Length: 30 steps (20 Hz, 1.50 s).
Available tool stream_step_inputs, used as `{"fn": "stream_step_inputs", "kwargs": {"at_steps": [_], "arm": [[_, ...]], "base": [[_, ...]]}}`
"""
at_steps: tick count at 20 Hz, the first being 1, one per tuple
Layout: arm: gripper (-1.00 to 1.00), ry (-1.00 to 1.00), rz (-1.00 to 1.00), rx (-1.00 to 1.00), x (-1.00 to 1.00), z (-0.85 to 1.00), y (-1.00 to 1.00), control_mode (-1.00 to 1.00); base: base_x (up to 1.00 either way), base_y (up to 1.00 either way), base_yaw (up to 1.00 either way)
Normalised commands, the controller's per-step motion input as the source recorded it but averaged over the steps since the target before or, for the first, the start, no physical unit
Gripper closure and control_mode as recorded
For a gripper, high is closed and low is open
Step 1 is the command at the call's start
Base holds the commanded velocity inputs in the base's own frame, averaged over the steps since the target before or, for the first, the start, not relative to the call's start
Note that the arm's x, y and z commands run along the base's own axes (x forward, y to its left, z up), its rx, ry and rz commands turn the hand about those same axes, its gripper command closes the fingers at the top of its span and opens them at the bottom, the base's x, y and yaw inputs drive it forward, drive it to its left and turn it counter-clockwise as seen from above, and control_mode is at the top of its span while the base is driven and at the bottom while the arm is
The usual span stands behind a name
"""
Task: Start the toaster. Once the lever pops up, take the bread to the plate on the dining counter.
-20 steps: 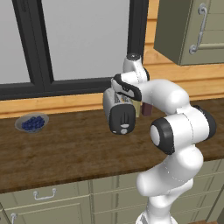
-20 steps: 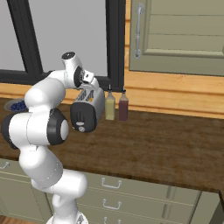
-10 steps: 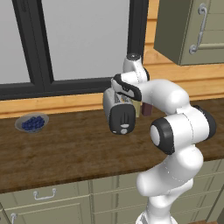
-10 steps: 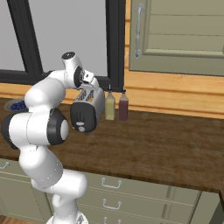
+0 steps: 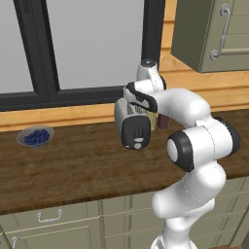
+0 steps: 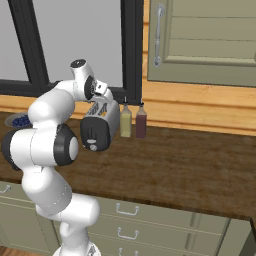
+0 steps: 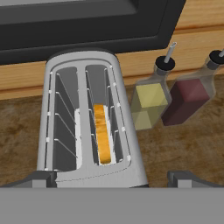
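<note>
1. We have the gripper [image 7: 112, 177] poised above the toaster [image 7: 89, 120], its fingers spread wide on either side and holding nothing.
2. The toaster stands on the kitchen counter [image 5: 73, 165], near the window; the bread [image 7: 101, 133] sits edge-up in the right-hand slot, low between the wire guides.
3. We judge the main risk to be a skewed descent: the slot is narrow, so a fingertip could catch the wire guides or the slot's edge instead of straddling the slice.
4. A grip on only the thin top edge might let the slice slip back in.
5. The yellow bottle [image 7: 150, 103] and dark red bottle [image 7: 189, 97] stand just beside the toaster, so a wide swing could topple them.
6. We can read no brand, label or writing anywhere.
</note>
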Motion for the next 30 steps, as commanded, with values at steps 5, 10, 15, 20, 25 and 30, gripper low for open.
{"fn": "stream_step_inputs", "kwargs": {"at_steps": [5, 10, 15, 20, 25, 30], "arm": [[-1.0, 0.0, 0.0, 0.0, 0.0, 0.0, 0.0, -1.0], [-1.0, 0.0, 0.0, 0.0, 0.0, 0.0, 0.0, -1.0], [-1.0, 0.0, 0.0, 0.0, 0.0, 0.0, 0.0, -1.0], [-1.0, 0.0, 0.0, 0.0, 0.0, 0.0, 0.0, -1.0], [-1.0, 0.0, 0.0, 0.0, 0.0, 0.0, 0.0, -1.0], [-1.0, 0.0, 0.0, 0.0, 0.0, 0.0, 0.0, -1.0]], "base": [[0.0, 0.0, 0.0], [0.0, 0.0, 0.0], [0.0, 0.0, 0.0], [0.0, 0.0, 0.0], [0.0, 0.0, 0.0], [0.0, 0.0, 0.0]]}}
